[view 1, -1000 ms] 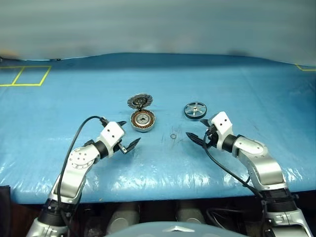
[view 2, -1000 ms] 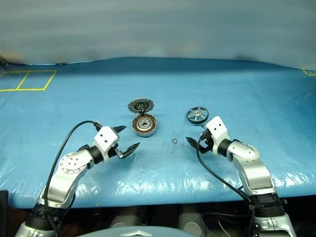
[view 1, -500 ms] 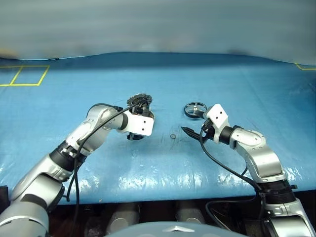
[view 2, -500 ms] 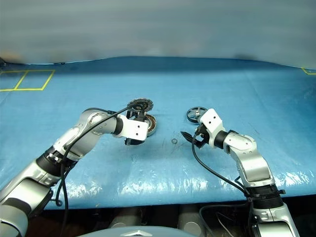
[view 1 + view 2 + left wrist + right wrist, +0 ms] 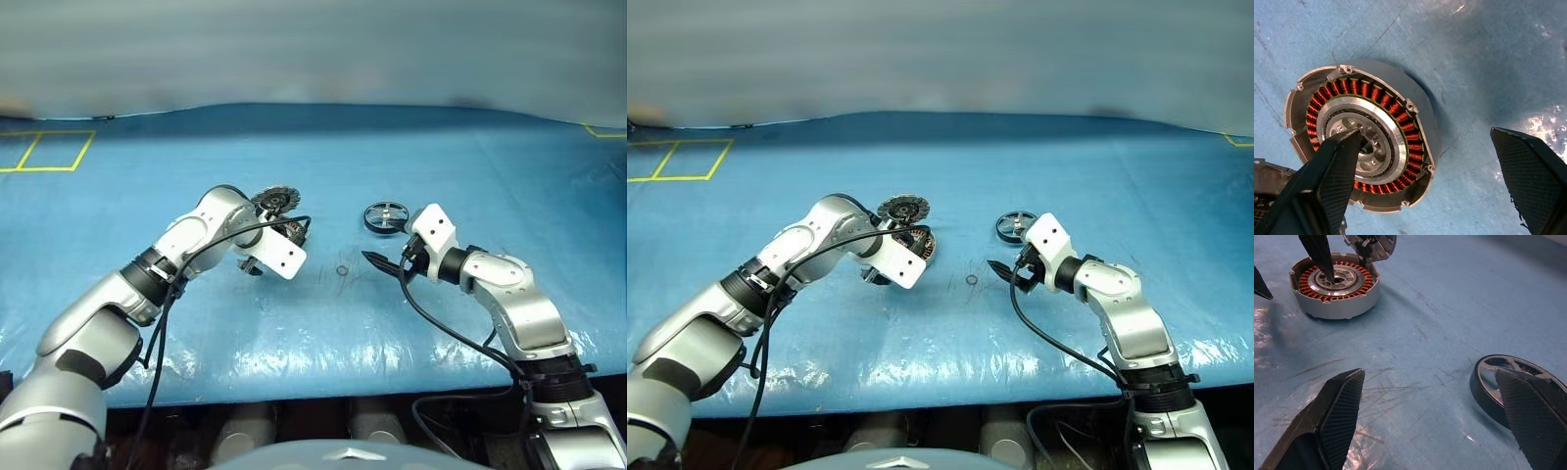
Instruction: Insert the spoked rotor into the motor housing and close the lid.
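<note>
1. The wheel (image 5: 1518,382) lies flat on the blue table (image 5: 313,313), just beside the right gripper (image 5: 1435,416), whose fingers are spread wide.
2. It looks hard, thin and slippery, so pinch its dark rim.
3. The left gripper (image 5: 1444,181), also spread wide, hangs over the motor cup (image 5: 1359,142).

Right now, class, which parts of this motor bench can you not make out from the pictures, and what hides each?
- Motor housing: in the head views, mostly covered by the left gripper and its wrist.
- Lid: cut off by the edge in the right wrist view; its outer face is turned away.
- Spoked rotor: partly behind a right finger.
- Small loose ring: too small to read.
</note>
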